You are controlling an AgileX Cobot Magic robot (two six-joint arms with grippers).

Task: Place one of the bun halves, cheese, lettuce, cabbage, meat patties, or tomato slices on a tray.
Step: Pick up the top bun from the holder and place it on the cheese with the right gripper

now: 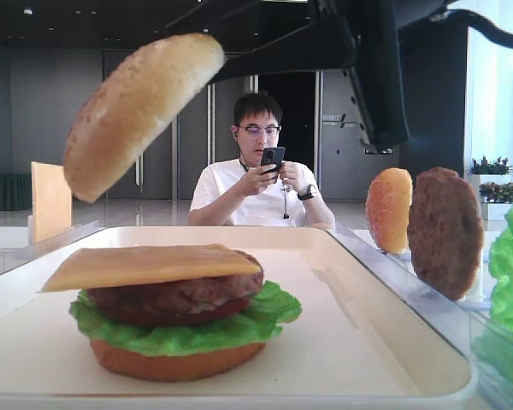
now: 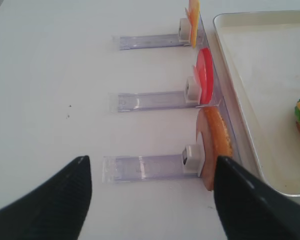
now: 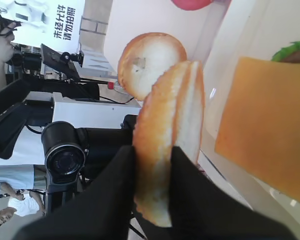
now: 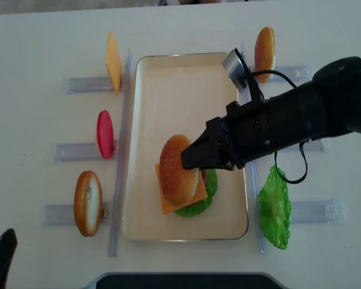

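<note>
Top bun [image 4: 175, 170]: golden, seeded dome, tilted above the cheese [image 4: 197, 194].
Right gripper [image 4: 189, 158]: clamped on the bun's edge.
Left gripper [image 2: 150, 187]: fingers spread apart.

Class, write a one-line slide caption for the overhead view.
Right hand holds the sesame top bun above the cheese-topped burger stack on the cream tray.

Right arm [image 4: 301, 120] has a hard black casing, with a thin black cable looping off it. Grey camera block [image 4: 233, 61] sits near the wrist. Fingers [image 2: 250, 205] are matte black, tapered.
</note>
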